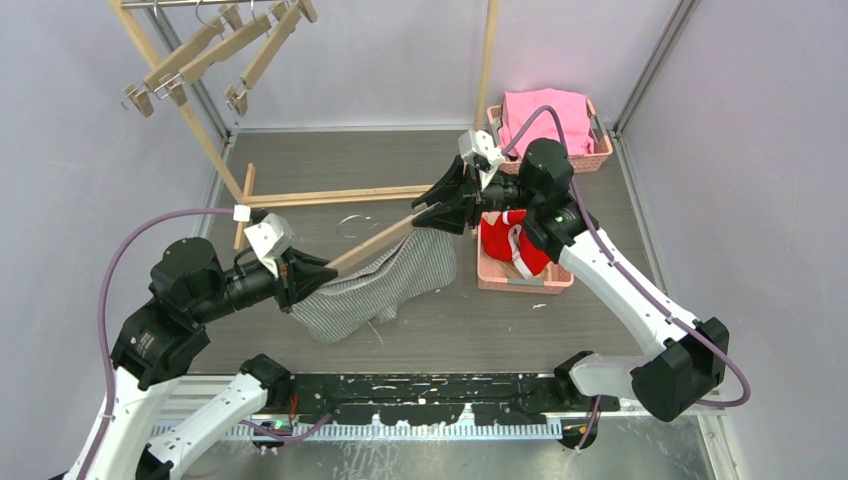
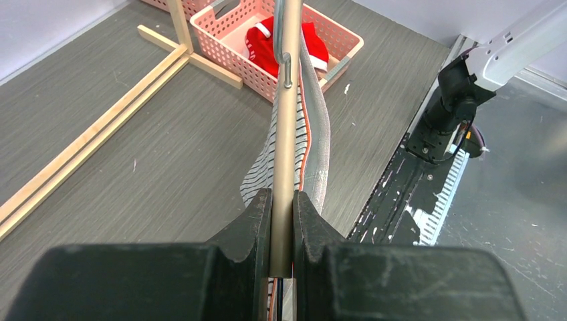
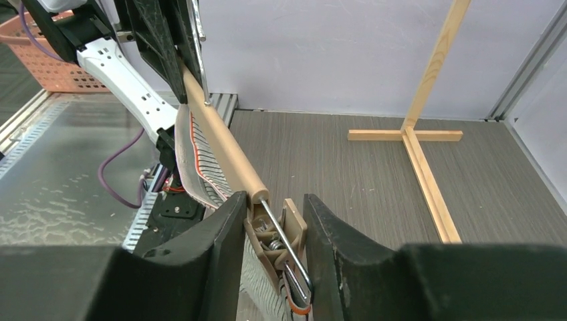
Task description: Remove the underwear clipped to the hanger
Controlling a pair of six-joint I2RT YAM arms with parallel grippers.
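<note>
The wooden hanger bar (image 1: 375,245) is held level above the table between both grippers. The grey-and-white striped underwear (image 1: 385,285) hangs from it, also showing in the left wrist view (image 2: 314,127). My left gripper (image 1: 325,275) is shut on the bar's left end (image 2: 286,120). My right gripper (image 1: 425,210) is closed around the clip (image 3: 277,241) at the bar's right end, which pinches the striped cloth (image 3: 197,170). The red underwear (image 1: 510,245) lies in the near pink basket (image 1: 520,283). The cream underwear is out of view.
A second pink basket (image 1: 600,155) at the back right holds the pink cloth (image 1: 545,115). A wooden rack base (image 1: 330,197) lies across the table. Spare hangers (image 1: 215,50) hang at the top left. Grey walls close in both sides.
</note>
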